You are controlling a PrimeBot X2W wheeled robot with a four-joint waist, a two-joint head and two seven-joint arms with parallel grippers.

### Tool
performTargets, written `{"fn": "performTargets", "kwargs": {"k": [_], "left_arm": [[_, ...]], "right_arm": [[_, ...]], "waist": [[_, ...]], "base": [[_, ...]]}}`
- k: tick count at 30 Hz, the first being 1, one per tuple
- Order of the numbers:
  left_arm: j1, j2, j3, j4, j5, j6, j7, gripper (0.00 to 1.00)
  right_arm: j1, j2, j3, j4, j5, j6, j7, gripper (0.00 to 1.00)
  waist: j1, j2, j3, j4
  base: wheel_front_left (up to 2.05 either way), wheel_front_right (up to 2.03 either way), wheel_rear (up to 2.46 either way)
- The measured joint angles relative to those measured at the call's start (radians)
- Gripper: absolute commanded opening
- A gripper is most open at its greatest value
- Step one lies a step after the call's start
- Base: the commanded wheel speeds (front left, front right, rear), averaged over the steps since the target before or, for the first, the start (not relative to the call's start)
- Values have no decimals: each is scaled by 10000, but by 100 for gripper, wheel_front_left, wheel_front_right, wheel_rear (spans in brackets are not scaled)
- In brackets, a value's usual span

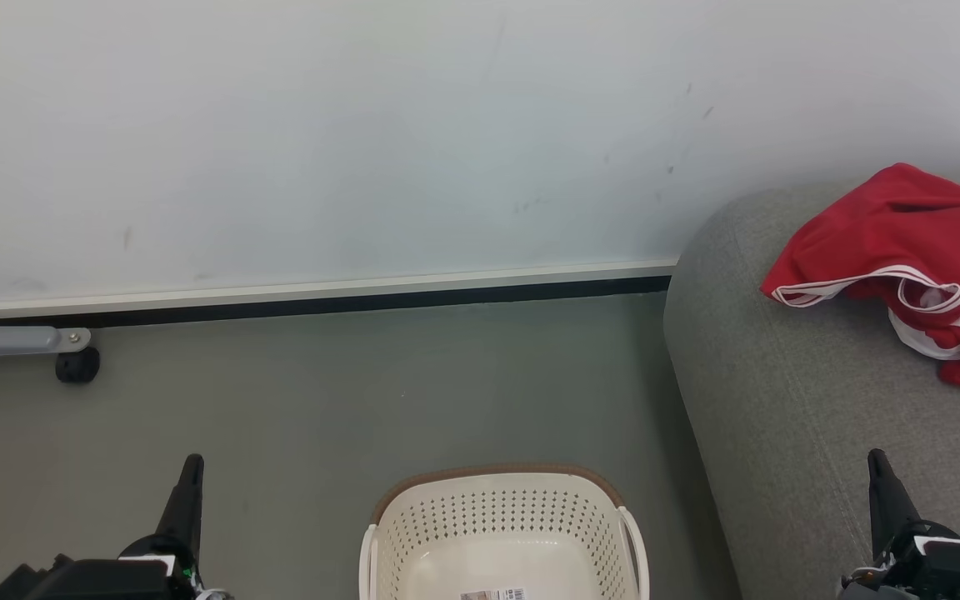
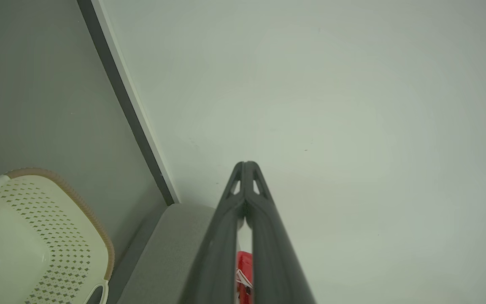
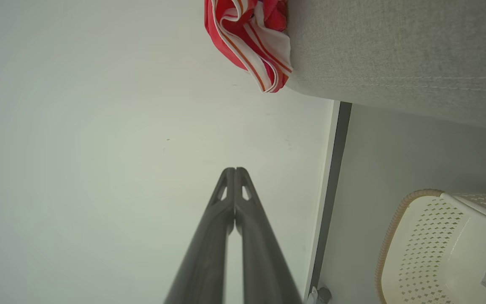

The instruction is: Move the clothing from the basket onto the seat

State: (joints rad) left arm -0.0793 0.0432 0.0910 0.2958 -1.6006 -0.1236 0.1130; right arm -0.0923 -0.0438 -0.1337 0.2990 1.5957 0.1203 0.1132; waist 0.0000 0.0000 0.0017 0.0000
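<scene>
Plainly, the clothing [image 1: 897, 242] lies on the sofa [image 1: 780, 433], a rumpled red heap with white trim near the wall [image 1: 363, 125] end of the cushion, running off the right edge of the head view. The basket [image 1: 413, 521] stands on the floor [image 1: 280, 400] just beside the sofa's rounded flank, between the two arms. What shows of its inside is bare apart from a paper label [image 1: 492, 594]. Its nearest part is cut off in the head view, though both wrist views show the same pale, bare bottom.

The left gripper [image 1: 192, 462] hangs over the floor to the left of the basket, its fingers pressed together at the tips and pinching nothing. In its wrist view a sliver of red shows through the slot lower down between the fingers. That looks like the far heap seen through the gap, not cloth in its grip. The right gripper [image 1: 877, 458] hangs over the front part of the sofa, likewise pressed together and empty.

From the right gripper the heap lies ahead and slightly right, well apart, its long side stretching across the cushion from left to right. The right arm is by far the nearer, so any tidying of the heap would fall to it. By the look of things the task is as good as done, with nothing left in the basket to lift
</scene>
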Motion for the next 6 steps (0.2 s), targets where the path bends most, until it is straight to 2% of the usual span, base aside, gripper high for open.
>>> {"fn": "performTargets", "kwargs": {"k": [6], "left_arm": [[0, 0, 0, 2, 0, 0, 0, 0]], "right_arm": [[0, 0, 0, 0, 0, 0, 0, 0]], "waist": [[0, 0, 0, 0]], "base": [[0, 0, 0]]}}
